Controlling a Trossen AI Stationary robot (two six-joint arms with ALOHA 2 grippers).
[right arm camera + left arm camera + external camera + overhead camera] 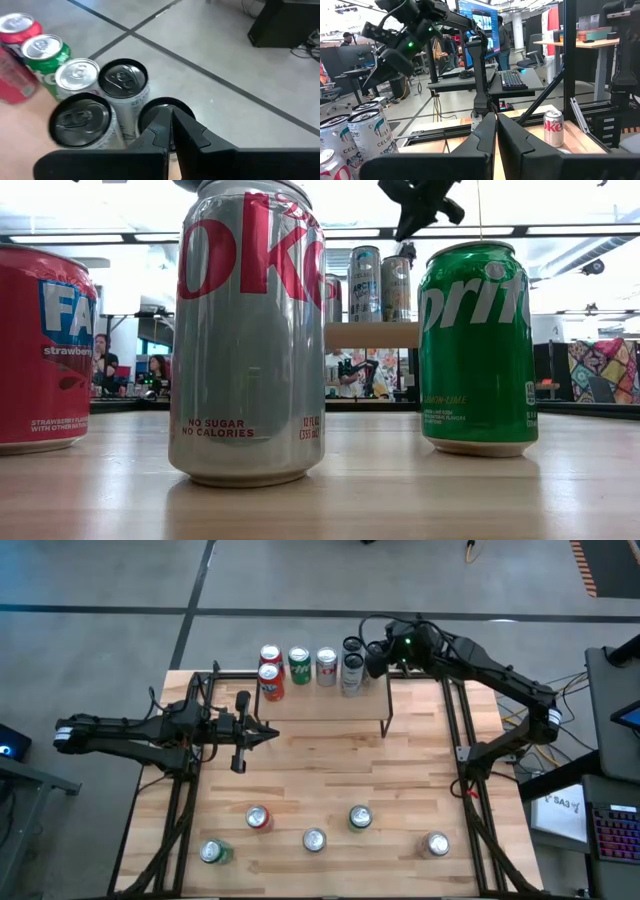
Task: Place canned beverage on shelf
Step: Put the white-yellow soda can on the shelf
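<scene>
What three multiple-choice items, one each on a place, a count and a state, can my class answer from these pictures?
1. Where is the right gripper?
A. over the shelf's far right end
B. low at the near edge
C. beside the left arm

2. How many loose cans stand on the tabletop in front of the shelf?
A. three
B. five
C. seven

3. How are the left gripper's fingers?
A. wide open
B. shut on a can
C. shut, holding nothing

Answers:
1. A: the high view shows it above the dark-topped cans there.
2. B: five can tops show in the high view.
3. C: the left wrist view shows the fingers pressed together, empty.
</scene>
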